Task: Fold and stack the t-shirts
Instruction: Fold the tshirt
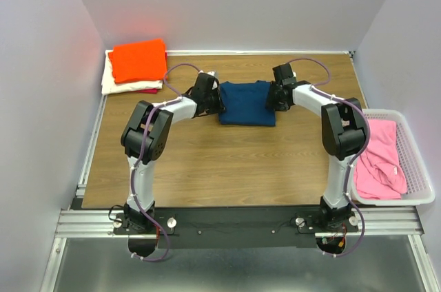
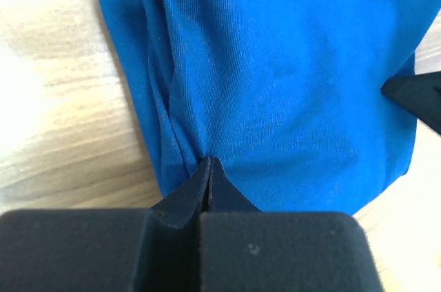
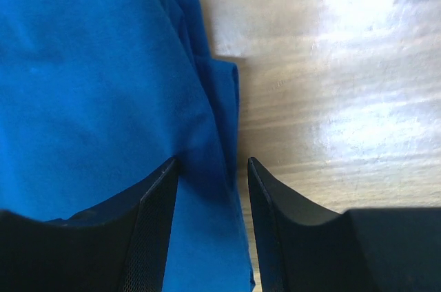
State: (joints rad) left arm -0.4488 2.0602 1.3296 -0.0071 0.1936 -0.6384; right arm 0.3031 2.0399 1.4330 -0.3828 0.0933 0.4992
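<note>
A folded navy t-shirt point(image 1: 246, 102) point(image 2: 275, 78) point(image 3: 89, 78) lies flat on the wooden table point(image 1: 227, 161), toward the back. My left gripper point(image 1: 212, 98) point(image 2: 209, 161) is at the shirt's left edge, shut, and the cloth's creases run together at its tips. My right gripper point(image 1: 277, 96) point(image 3: 211, 162) is open and straddles the shirt's right edge, with cloth between its fingers. At the back left is a stack with an orange t-shirt point(image 1: 138, 60) on top, a cream-white one point(image 1: 112, 82) under it and a red edge point(image 1: 149, 90) below. A pink t-shirt point(image 1: 382, 158) lies crumpled in a basket.
The white mesh basket point(image 1: 415, 151) stands off the table's right side, close to the right arm's elbow. Grey walls close in the left, back and right. A metal rail point(image 1: 234, 220) carries both arm bases at the near edge.
</note>
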